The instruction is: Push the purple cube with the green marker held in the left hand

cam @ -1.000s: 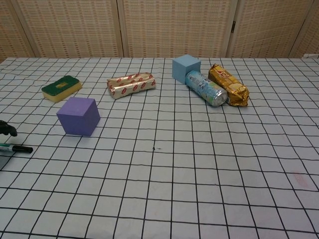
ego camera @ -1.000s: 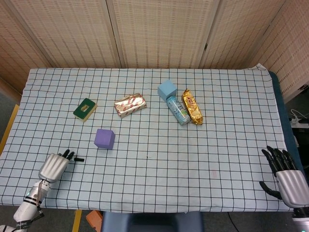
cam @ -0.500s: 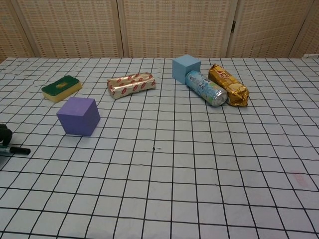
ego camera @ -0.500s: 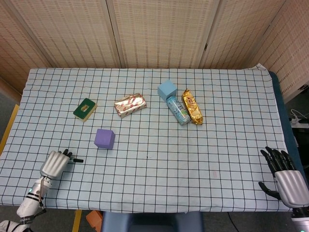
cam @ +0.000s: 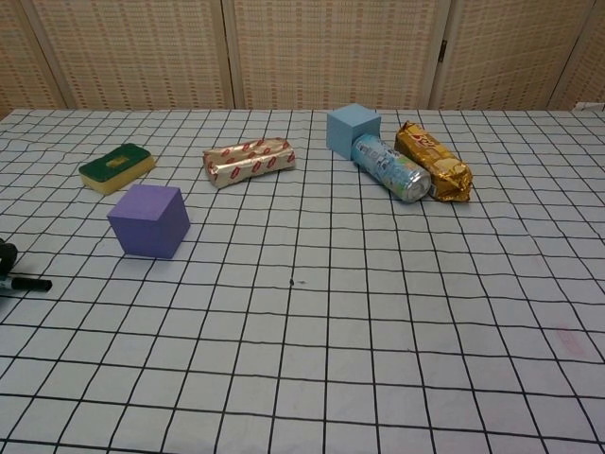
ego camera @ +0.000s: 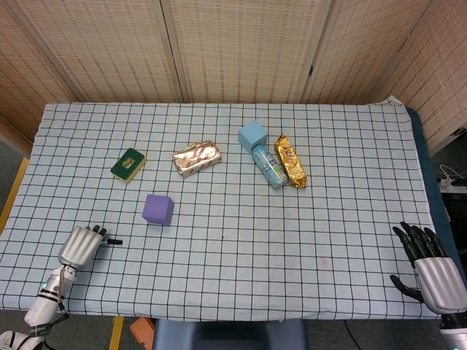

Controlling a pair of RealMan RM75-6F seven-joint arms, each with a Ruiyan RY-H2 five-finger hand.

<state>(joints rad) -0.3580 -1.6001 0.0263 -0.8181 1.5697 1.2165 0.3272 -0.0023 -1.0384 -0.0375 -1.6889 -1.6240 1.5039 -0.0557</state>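
The purple cube (ego camera: 158, 209) (cam: 148, 220) stands on the checked cloth, left of centre. My left hand (ego camera: 82, 245) is low at the front left corner, fingers curled around the green marker (ego camera: 111, 241), whose dark tip (cam: 30, 284) points right toward the cube, about a hand's width short of it. In the chest view only a fingertip of the left hand (cam: 6, 253) shows at the left edge. My right hand (ego camera: 429, 265) hovers at the front right edge with fingers spread, holding nothing.
A green sponge (ego camera: 128, 164) lies behind the cube. A foil-wrapped bar (ego camera: 196, 158), a light blue cube (ego camera: 252, 135), a lying bottle (ego camera: 268, 166) and a gold snack pack (ego camera: 290, 161) sit mid-table. The cloth's front edge (ego camera: 219, 318) is close to both hands.
My left hand has shifted slightly to the left with the marker, away from the purple cube. The right hand stayed still. The cube has not moved.
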